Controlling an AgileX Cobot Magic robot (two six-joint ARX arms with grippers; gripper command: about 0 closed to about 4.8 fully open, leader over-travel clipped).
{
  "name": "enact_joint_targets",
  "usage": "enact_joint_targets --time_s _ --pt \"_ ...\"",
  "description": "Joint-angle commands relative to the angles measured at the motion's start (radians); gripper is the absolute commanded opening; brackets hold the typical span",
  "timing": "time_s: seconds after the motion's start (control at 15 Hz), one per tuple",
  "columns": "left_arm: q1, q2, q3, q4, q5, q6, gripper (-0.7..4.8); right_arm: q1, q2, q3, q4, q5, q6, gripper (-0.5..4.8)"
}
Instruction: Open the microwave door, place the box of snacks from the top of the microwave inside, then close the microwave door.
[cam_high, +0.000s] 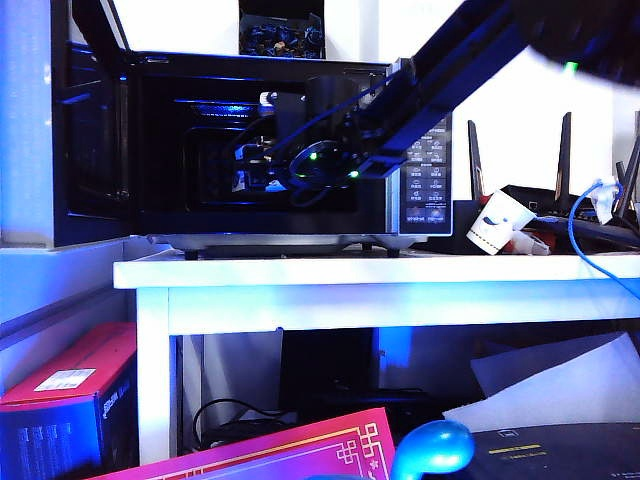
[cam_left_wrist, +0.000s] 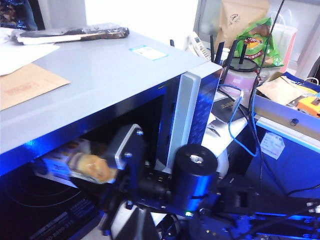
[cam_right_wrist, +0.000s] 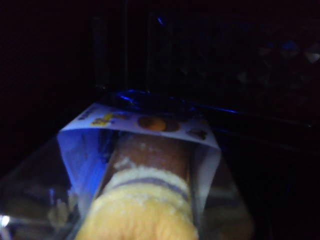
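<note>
The right gripper (cam_left_wrist: 107, 167) reaches into the open microwave (cam_high: 300, 140), jaws part-open and clamped on the box of snacks (cam_right_wrist: 140, 190). The box extends lengthwise ahead of the gripper, toward the dark rear wall. The left gripper is unseen.

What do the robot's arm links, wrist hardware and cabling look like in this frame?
The right arm is a matte black boxy link ending in a black cylindrical wrist housing with small green indicator lights. A silver metal bracket with screws sits beside the housing, and thin dark cables loop around the wrist. The right pincer's fingers are not clearly visible; the left arm is out of view.
</note>
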Motion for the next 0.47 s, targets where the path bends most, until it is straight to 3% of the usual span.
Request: enact_joint_targets --time_s 0.07,0.47 --pt "0.0 -0.005 0.005 0.012 0.007 -0.003 -0.05 0.002 0.044 0.077 0.005 0.013 0.005 2.74" --pt "0.0 -0.005 0.005 -0.01 0.011 -0.002 -0.05 0.002 0.06 0.076 0.017 0.051 0.004 2.82"
